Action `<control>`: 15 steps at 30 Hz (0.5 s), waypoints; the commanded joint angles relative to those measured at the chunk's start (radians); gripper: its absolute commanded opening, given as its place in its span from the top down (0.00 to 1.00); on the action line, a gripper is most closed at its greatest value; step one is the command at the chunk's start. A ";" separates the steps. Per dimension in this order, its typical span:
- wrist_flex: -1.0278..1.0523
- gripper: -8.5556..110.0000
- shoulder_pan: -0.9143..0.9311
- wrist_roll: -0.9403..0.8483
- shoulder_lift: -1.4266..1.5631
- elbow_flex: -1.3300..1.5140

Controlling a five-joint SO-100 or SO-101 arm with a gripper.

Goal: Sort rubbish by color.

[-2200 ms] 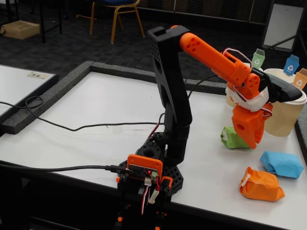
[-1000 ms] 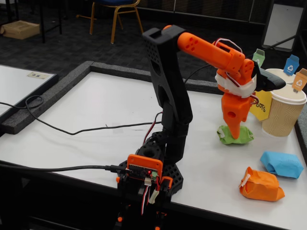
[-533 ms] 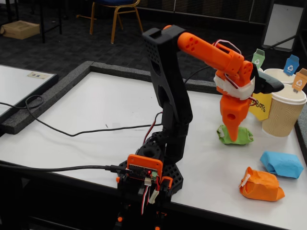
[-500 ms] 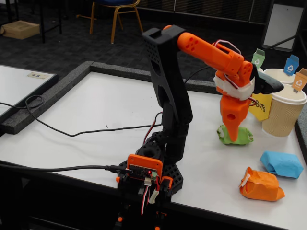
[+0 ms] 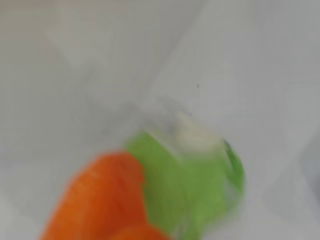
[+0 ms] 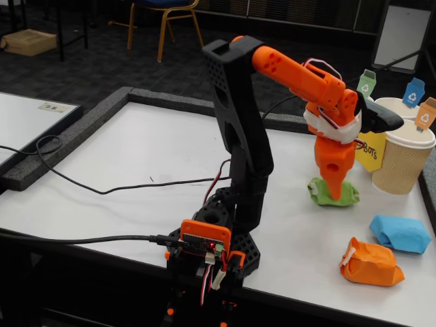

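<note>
Gripper (image 6: 336,193) points straight down onto green wad (image 6: 332,192), tip touching it; jaw state unreadable, wrist view blurred.

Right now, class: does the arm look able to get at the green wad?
Probably yes. In the fixed view the gripper points straight down onto the green wad, with nothing between them; whether the jaws hold it cannot be told.

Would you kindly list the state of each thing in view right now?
green wad: on the table, end effector on it
blue wad: on the table, untouched
orange wad: on the table, untouched
end effector: down on the green wad, grip unclear
paper cups: upright
</note>
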 commanded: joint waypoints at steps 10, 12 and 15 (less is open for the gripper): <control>-0.032 0.91 -0.021 -0.020 -0.089 -0.127; -0.032 0.91 -0.021 -0.020 -0.092 -0.132; -0.011 0.92 -0.021 -0.020 -0.098 -0.164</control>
